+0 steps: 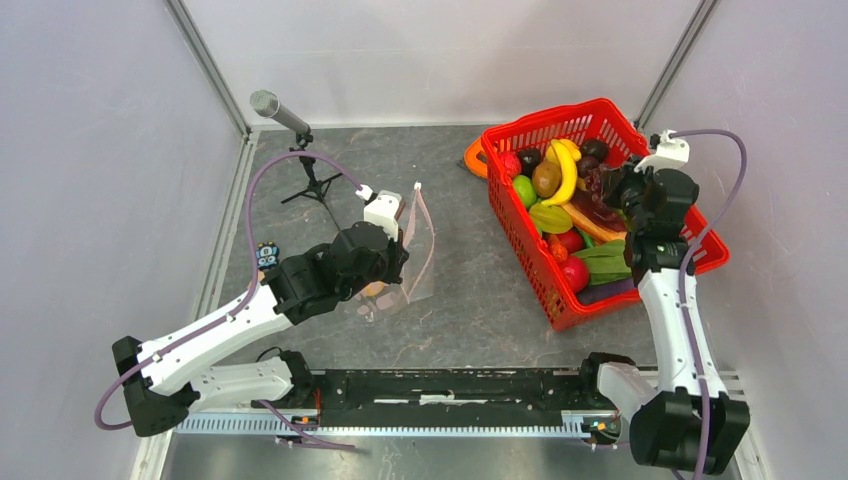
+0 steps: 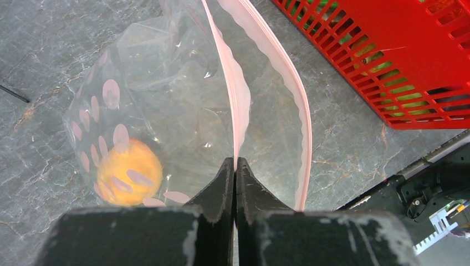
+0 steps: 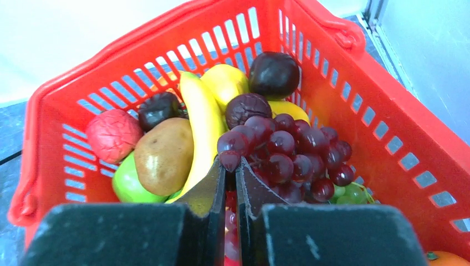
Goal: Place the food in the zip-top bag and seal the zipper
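The clear dotted zip-top bag (image 1: 415, 250) is held up at table centre-left by my left gripper (image 1: 392, 255), which is shut on one lip of its pink zipper (image 2: 238, 105). The other lip (image 2: 294, 100) bows away, so the mouth gapes. One orange (image 2: 128, 172) lies inside the bag. My right gripper (image 3: 229, 162) is inside the red basket (image 1: 600, 120), shut on a grape of the purple grapes (image 3: 288, 155). A banana (image 3: 202, 127), a brown potato (image 3: 164, 155), a green piece (image 3: 126, 183) and a red piece (image 3: 113, 134) lie beside it.
The red mesh basket (image 3: 332, 83) stands at the right, full of toy food. A flat orange ring (image 1: 474, 158) lies behind its left corner. A microphone on a small tripod (image 1: 290, 125) stands at the back left. Enclosure walls run along both sides.
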Robot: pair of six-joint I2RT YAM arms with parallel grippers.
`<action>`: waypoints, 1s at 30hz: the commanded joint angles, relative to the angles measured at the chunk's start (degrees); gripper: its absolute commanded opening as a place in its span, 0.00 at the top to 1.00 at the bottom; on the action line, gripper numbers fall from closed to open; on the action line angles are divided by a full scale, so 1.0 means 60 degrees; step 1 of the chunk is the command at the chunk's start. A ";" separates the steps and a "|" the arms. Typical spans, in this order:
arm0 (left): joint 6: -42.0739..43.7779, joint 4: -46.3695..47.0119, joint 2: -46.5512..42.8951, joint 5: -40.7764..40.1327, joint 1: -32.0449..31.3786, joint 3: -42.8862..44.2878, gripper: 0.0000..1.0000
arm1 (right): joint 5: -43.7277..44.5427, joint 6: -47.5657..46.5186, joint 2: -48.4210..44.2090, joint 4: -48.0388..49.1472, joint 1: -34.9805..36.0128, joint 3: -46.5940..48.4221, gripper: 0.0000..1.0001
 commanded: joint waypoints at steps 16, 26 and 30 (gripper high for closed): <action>0.0246 0.0527 0.0080 0.0197 0.0043 0.0028 0.96 | -0.3348 -0.0082 -0.1308 0.0323 -0.0001 0.0505 0.92; 0.0289 0.0501 0.0099 0.0194 0.0043 0.0018 0.95 | -0.2601 -0.1793 -0.0666 -0.2438 -0.0008 0.0642 0.52; 0.0306 0.0459 0.0186 0.0190 0.0043 0.0083 0.95 | -0.2363 -0.1925 -0.0722 -0.3097 -0.0001 0.1461 0.31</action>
